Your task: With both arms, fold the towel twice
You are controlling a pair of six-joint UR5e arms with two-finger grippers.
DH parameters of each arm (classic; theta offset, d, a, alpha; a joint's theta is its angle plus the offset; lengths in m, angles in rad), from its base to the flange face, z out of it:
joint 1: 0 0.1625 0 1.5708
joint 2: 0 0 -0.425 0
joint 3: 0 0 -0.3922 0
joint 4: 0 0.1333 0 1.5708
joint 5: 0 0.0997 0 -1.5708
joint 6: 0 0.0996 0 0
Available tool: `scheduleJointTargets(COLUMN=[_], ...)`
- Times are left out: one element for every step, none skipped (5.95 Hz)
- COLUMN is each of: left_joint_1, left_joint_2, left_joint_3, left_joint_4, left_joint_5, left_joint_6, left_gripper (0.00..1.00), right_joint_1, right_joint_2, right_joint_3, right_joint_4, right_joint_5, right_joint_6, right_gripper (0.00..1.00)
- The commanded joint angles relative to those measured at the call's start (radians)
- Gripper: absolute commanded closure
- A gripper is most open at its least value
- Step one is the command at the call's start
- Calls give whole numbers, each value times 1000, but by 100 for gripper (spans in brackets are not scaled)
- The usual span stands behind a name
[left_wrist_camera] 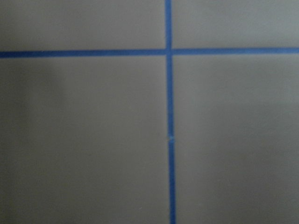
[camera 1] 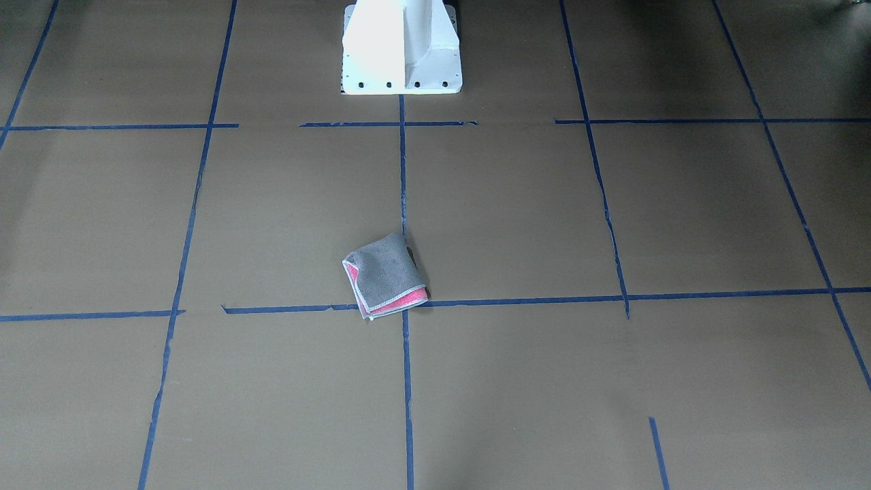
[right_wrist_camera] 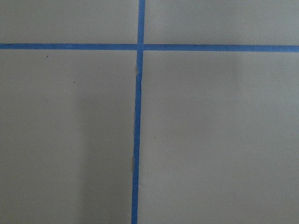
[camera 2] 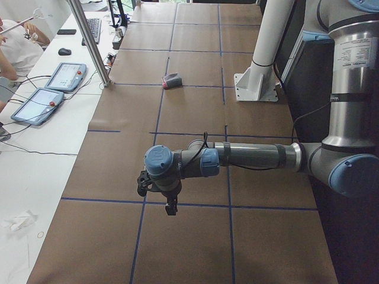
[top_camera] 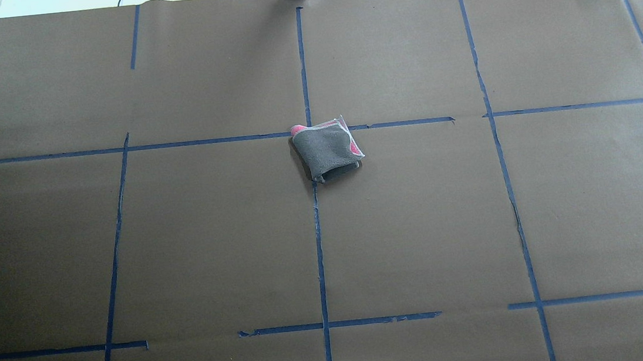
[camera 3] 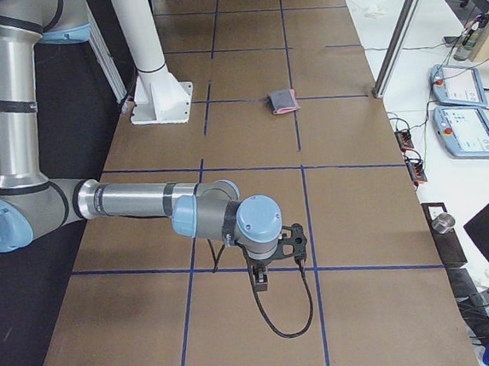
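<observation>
The towel [camera 1: 386,275] is seen folded, grey face up, at frame centre on the counter [camera 1: 612,381]. Whether the left pincer [camera 2: 171,208] or right pincer [camera 3: 261,282] is apart cannot be told.

There is one towel [camera 1: 386,275] on one worktop [top_camera: 186,246]. Two arms are counted, the left arm [camera 2: 254,157] and the right arm [camera 3: 134,199]. Each carries one pincer, making two: the left pincer [camera 2: 171,207] and the right pincer [camera 3: 260,280]. There is one white pedestal [camera 1: 401,47]. Beside the worktop are two tablets, a nearer tablet [camera 2: 35,106] and a farther tablet [camera 2: 64,77], one keyboard [camera 2: 93,29] and one mouse [camera 2: 64,51].
</observation>
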Motion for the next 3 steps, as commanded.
scheduleJointTargets(left_joint_1=[-35,-34,-34], left_joint_2=[16,18,18], left_joint_3=[23,23,23], left_joint_4=[-9,-8,-7], left_joint_5=[5,5,5], left_joint_6=[11,11,11], left_gripper=[0,0,0], right_joint_1=[-29,-35,-34], right_joint_2=[4,4,4], right_joint_3=[0,-3,-2], right_joint_4=[0,-1,2], right_joint_5=[2,2,1], right_joint_6=[45,45,45], right_gripper=[0,0,0])
